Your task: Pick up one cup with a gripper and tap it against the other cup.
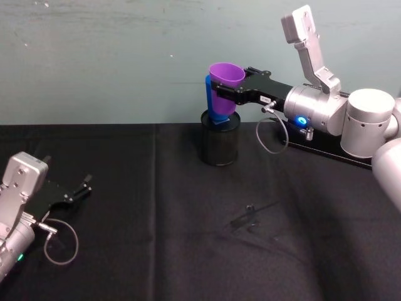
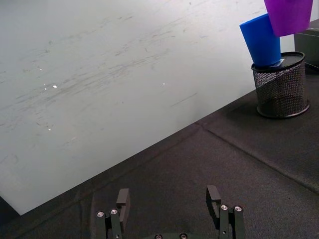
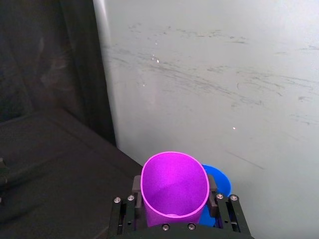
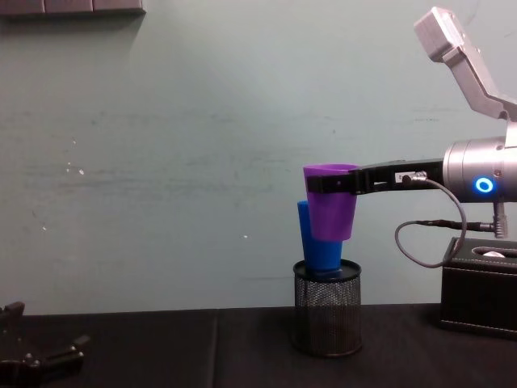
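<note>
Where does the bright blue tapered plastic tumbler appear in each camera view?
Head: blue tumbler top centre.
Left wrist: far off, on top of black mesh holder.
Right wrist: behind purple plastic tumbler.
Chest: just right of centre.
Landmark: that purple tumbler, held by right gripper; left gripper idle, low left.

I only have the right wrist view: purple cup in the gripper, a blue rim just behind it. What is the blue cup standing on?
Observer: The blue cup stands upright on top of a black mesh pen holder on the table.
Operator: How high is my cup against it?
Observer: The purple cup, held by the right gripper, hangs with its base above the holder's rim, beside the blue cup's upper part.
Operator: Left arm in the way?
Observer: No; the left gripper lies open, low at the table's near left, far from the cups.
</note>
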Motion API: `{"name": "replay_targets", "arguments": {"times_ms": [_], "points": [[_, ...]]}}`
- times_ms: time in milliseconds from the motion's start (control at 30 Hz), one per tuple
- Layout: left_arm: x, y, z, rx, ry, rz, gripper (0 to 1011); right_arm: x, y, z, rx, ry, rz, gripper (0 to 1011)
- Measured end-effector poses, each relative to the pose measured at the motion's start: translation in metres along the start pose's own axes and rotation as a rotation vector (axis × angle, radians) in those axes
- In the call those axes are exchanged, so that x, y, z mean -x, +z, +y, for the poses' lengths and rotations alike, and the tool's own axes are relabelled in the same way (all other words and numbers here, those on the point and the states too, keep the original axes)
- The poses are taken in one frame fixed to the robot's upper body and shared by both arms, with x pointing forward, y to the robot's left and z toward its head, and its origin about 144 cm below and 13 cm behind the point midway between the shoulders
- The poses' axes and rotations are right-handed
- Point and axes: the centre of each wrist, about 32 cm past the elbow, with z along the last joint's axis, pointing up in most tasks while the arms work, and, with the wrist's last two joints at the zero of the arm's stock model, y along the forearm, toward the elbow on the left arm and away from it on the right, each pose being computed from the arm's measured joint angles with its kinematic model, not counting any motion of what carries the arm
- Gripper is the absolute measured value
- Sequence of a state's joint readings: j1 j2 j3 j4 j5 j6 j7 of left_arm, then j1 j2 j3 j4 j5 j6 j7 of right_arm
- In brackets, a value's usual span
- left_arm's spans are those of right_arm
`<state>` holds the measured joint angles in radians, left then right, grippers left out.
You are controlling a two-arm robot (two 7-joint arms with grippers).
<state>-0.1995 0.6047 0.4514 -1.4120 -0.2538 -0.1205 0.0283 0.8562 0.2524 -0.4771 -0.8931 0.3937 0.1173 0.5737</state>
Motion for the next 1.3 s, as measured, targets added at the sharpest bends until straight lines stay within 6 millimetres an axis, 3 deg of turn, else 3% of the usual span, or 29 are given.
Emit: {"name": "replay_targets", "arguments": {"times_ms": [1300], "points": [[0.0000, 0.0000, 0.0000, 0.000, 0.000, 0.000, 1000, -0.0024, -0.0007, 0.0018, 0.001, 0.003, 0.003, 722]]}}
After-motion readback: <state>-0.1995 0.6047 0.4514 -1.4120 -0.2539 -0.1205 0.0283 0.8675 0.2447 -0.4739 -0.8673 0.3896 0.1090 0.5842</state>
